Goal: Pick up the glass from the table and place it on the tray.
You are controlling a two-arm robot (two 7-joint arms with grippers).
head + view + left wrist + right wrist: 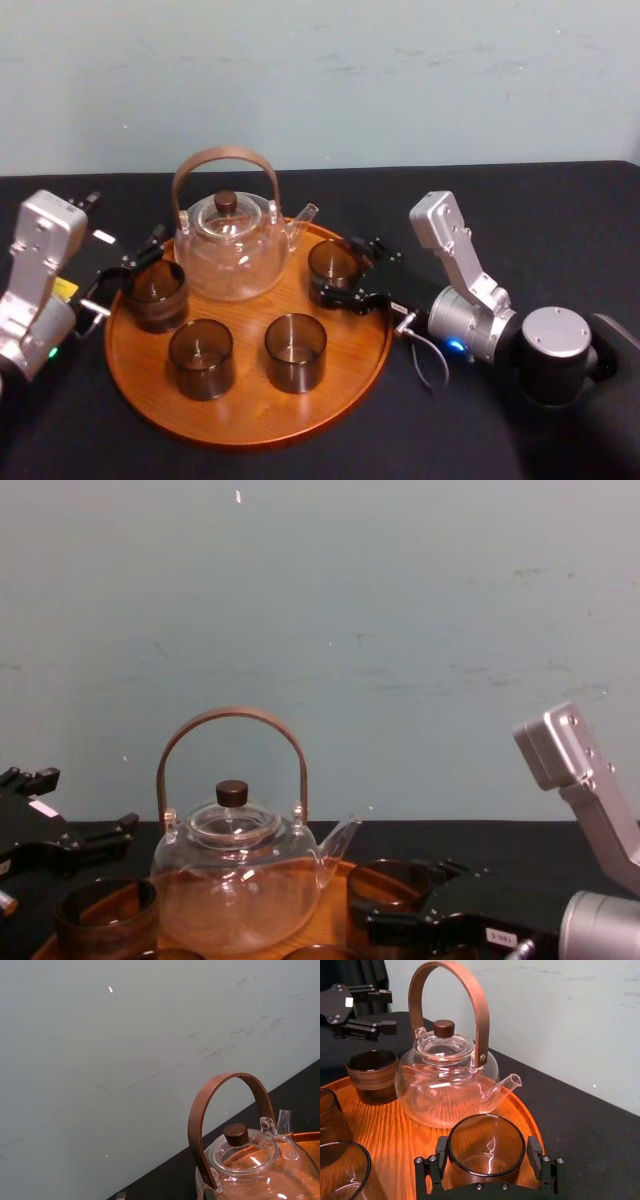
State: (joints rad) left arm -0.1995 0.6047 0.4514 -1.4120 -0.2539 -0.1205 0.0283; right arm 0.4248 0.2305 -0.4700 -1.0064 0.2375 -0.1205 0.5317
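The round orange-brown wooden tray (250, 415) (390, 1130) lies on the black table. A smoky glass (333, 260) (487, 1145) (390, 880) stands on the tray's right rear part, beside the teapot's spout. My right gripper (345, 272) (487, 1157) (400, 895) reaches in from the right and is open around this glass, one pad on each side. At the tray's left edge my left gripper (128, 262) (382, 1010) (70, 805) stands open and holds nothing, just outside another glass (155, 293) (372, 1075).
A clear glass teapot (230, 250) (250, 1165) (447, 1082) (235, 880) with a tall brown handle stands at the tray's back middle. Two more glasses (201, 357) (295, 350) stand on the tray's front half. Bare black table surrounds the tray, with a pale wall behind.
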